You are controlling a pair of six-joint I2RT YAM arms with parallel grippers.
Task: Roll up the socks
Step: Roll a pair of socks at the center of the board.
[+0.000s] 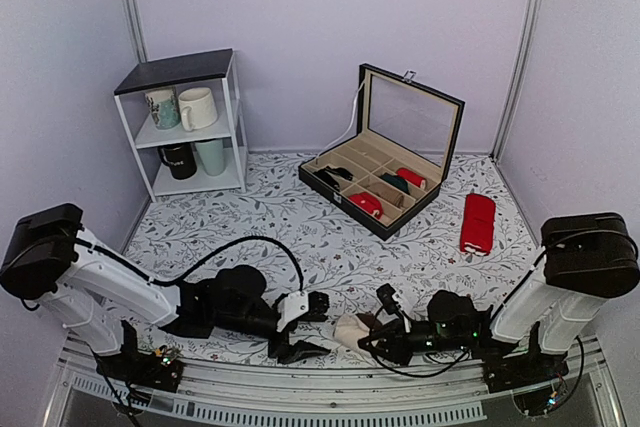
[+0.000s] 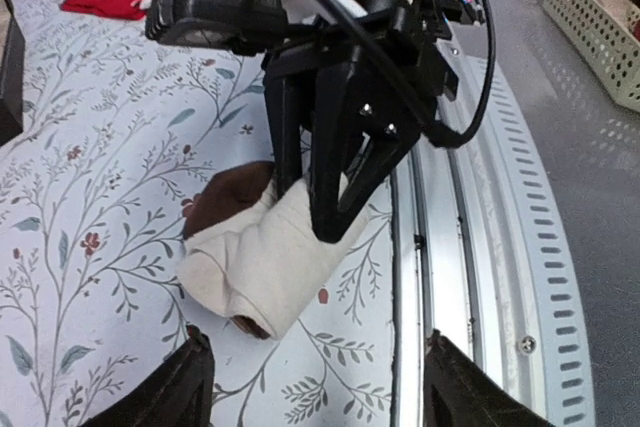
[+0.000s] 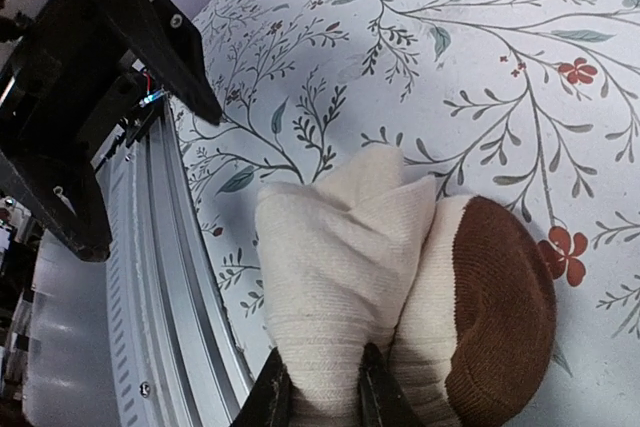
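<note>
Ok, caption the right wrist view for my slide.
Right tool pinching the cream fold of the bundled socks on the floral tablecloth.

My black two-fingered left hand (image 2: 318,347) sits low, jaws spread wide. Facing it, my right hand (image 3: 320,402) pinches the cream-and-brown fabric socks (image 3: 340,277).

The socks (image 3: 340,277) are soft ribbed knit cloth, matt cream with a brown toe, pinched by the matt black plastic fingers of the right gripper (image 3: 318,395). Beneath that gripper lies a smooth printed table cover (image 3: 480,67); beside it runs a dull brushed-metal rail (image 3: 170,287).
</note>
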